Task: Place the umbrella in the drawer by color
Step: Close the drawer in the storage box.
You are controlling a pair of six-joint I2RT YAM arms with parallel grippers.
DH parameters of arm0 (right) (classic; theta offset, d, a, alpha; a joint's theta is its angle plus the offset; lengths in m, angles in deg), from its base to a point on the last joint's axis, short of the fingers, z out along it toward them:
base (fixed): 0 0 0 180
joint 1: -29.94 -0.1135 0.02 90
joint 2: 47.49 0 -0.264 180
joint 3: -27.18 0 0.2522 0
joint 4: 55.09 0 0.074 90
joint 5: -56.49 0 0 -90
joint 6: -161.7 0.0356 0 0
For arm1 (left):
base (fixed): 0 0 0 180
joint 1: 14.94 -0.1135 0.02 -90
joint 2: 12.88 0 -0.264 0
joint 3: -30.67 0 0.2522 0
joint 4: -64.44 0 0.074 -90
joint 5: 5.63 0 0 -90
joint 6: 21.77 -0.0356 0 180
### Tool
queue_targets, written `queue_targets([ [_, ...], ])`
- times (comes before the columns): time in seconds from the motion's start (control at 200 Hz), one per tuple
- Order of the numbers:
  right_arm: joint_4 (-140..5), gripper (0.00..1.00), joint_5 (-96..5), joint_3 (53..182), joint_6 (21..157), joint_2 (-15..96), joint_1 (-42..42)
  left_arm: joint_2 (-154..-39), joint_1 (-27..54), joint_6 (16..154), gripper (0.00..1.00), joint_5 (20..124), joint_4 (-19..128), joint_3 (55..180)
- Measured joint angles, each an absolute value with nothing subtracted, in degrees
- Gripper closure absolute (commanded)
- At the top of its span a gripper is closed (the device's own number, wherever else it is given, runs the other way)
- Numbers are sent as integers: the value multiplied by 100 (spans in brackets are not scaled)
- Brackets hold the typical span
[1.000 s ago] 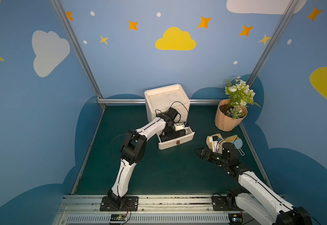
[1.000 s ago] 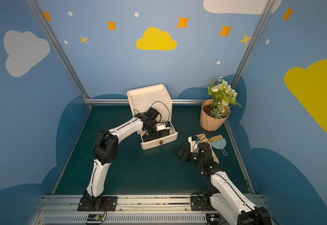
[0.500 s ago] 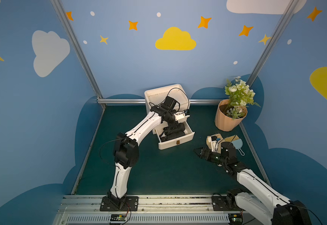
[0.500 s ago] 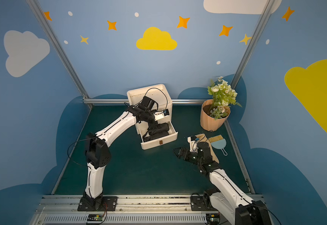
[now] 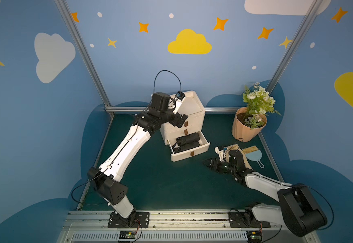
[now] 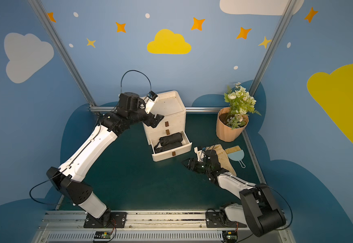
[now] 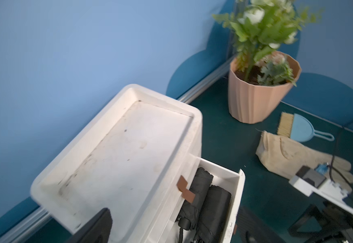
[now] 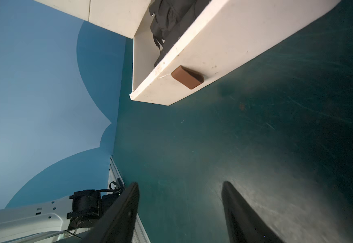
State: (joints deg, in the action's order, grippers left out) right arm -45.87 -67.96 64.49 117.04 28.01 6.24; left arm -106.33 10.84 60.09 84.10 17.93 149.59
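Note:
Two black folded umbrellas (image 5: pixel 187 137) (image 5: pixel 185 146) lie side by side in the pulled-out bottom drawer (image 5: pixel 190 155) of the white cabinet (image 5: pixel 192 105); both top views and the left wrist view (image 7: pixel 201 189) show them. My left gripper (image 5: pixel 181 122) hangs open and empty beside the cabinet's upper left front, clear of the drawer. One of its fingers (image 7: pixel 99 227) shows over the cabinet top. My right gripper (image 5: pixel 206 164) rests low over the mat, right of the drawer, pointing at the drawer front (image 8: pixel 224 52) and its brown handle (image 8: pixel 187 80). Its jaws (image 8: pixel 181 185) stand apart with nothing between them.
A peach pot of flowers (image 5: pixel 247 128) stands at the back right. A beige glove (image 6: pixel 224 155) and a blue hand brush (image 5: pixel 253 155) lie on the mat behind my right arm. The two upper drawers, each with a brown handle (image 5: pixel 185 132), are shut.
My left gripper has risen out of the drawer and drawn back up and left, its jaws opening, with the umbrella left in the drawer. My right gripper's jaws have narrowed.

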Motion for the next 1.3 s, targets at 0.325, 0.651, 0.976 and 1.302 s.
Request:
queue_targets([
  [0.325, -2358, 69, -6167, 6447, 12865, 4515, 263, -11144, -448, 7996, 11, 8515, 2094, 15027],
  [0.651, -74, 80, -6097, 6847, 14078, 6556, 204, -12814, -444, 8582, 30, 8242, 2007, 16026],
  [0.976, 510, 80, -6053, 7260, 14513, 7061, 132, -12947, -392, 8783, 57, 8344, 1998, 16024],
  [1.302, 197, 80, -5940, 7748, 14558, 7207, 132, -12869, -326, 8818, 61, 8652, 2230, 15847],
])
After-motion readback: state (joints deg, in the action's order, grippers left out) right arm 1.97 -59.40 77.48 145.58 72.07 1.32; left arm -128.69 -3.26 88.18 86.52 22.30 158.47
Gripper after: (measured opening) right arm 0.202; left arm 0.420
